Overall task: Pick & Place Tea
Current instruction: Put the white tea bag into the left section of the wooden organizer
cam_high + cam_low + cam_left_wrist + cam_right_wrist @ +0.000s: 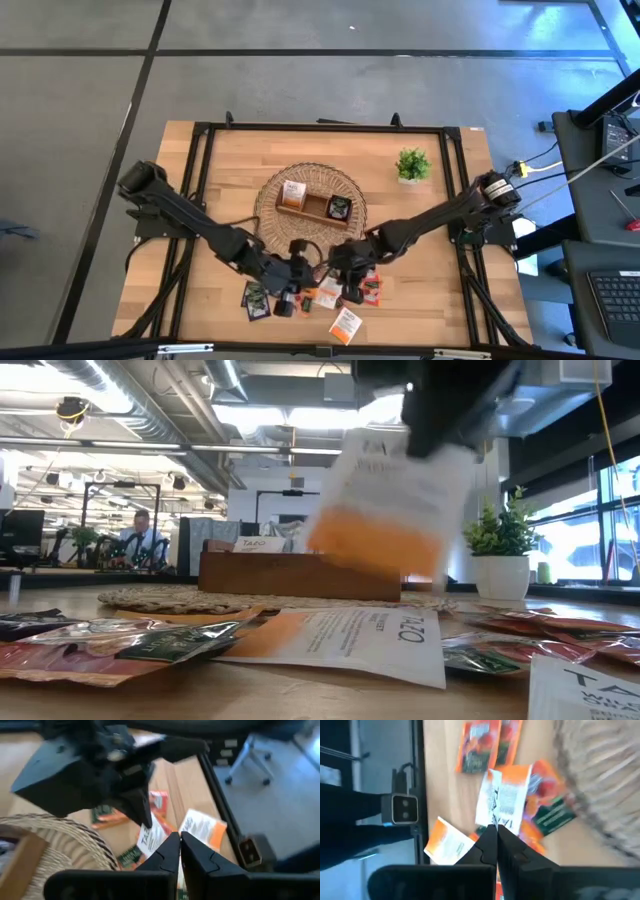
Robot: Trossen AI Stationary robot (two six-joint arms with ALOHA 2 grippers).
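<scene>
A wooden tray [312,203] sits on a woven mat [268,196], potted plant [412,165] nearby on the table [440,300].

Grey floor [300,30] w/ dark seams, office chair [247,755], bright windows [590,535], ceiling pipes [150,400] overhead.

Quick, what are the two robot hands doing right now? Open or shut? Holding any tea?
Left gripper: shut, holding nothing, near the basket.
Right gripper: shut on a white-and-orange sachet, lifted above the table.
</scene>
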